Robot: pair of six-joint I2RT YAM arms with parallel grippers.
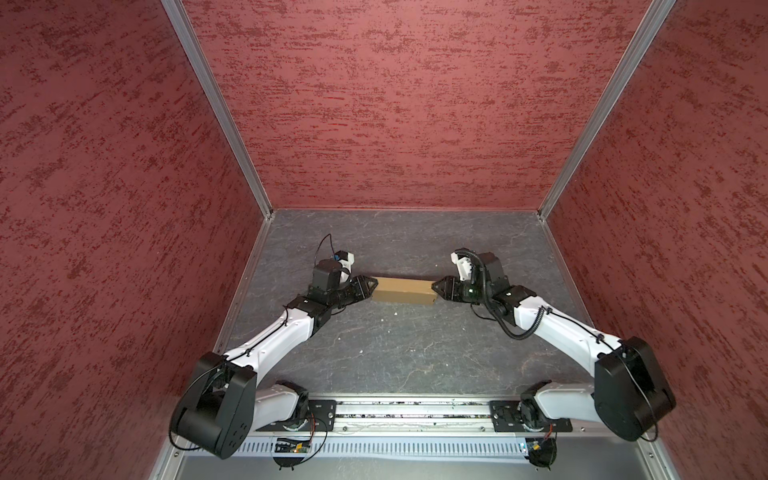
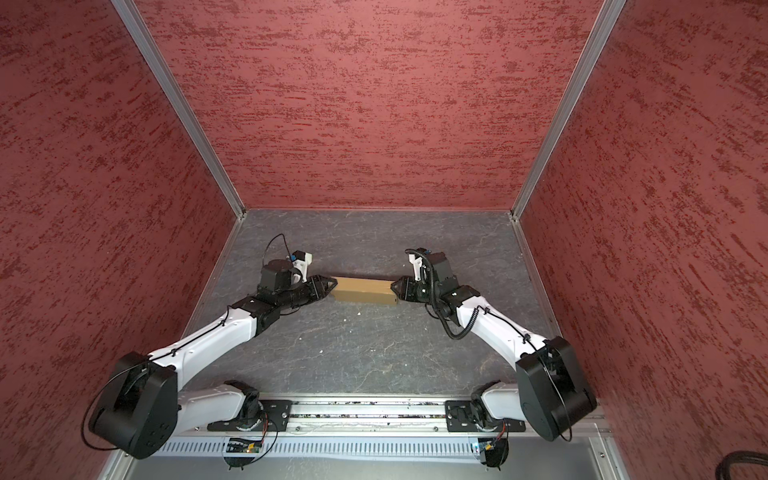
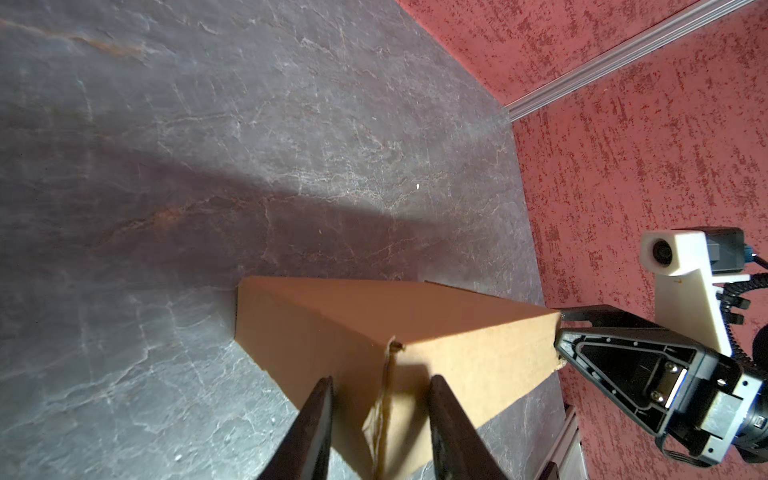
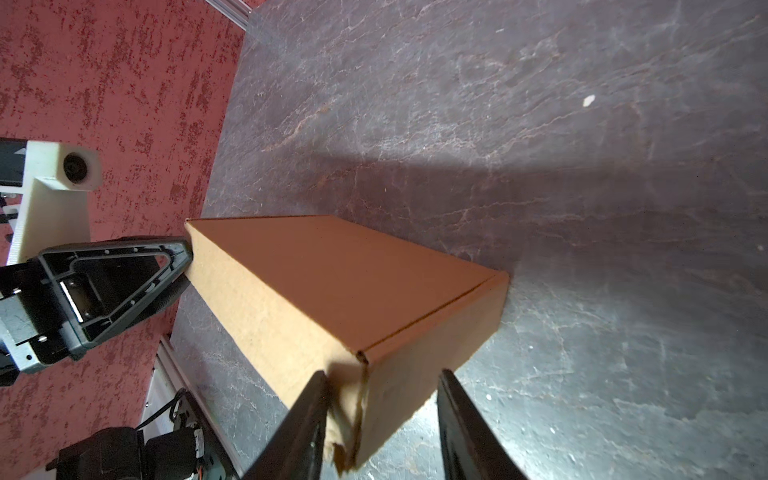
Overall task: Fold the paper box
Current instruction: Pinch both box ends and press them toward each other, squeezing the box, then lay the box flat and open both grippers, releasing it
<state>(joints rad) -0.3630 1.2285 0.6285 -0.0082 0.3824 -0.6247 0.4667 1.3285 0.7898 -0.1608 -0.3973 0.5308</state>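
The paper box (image 1: 402, 290) (image 2: 363, 289) stands closed on its long edge on the dark slate table, a plain brown carton set crosswise between my two arms. My left gripper (image 1: 376, 284) (image 2: 336, 284) meets its left end and my right gripper (image 1: 433, 286) (image 2: 392, 285) its right end. In the left wrist view the left gripper (image 3: 381, 377) is open, and a corner of the box (image 3: 374, 316) sits between the spread fingers with a gap on each side. My right gripper (image 4: 383, 372) is open too, astride the opposite corner of the box (image 4: 332, 282); one finger (image 4: 311, 415) lies close against the cardboard.
Red textured walls (image 1: 395, 104) enclose the table on three sides, joined by aluminium corner posts (image 1: 266, 208). The arms' mounting rail (image 1: 411, 411) runs along the front edge. Small white crumbs (image 1: 396, 312) lie on the slate in front of the box.
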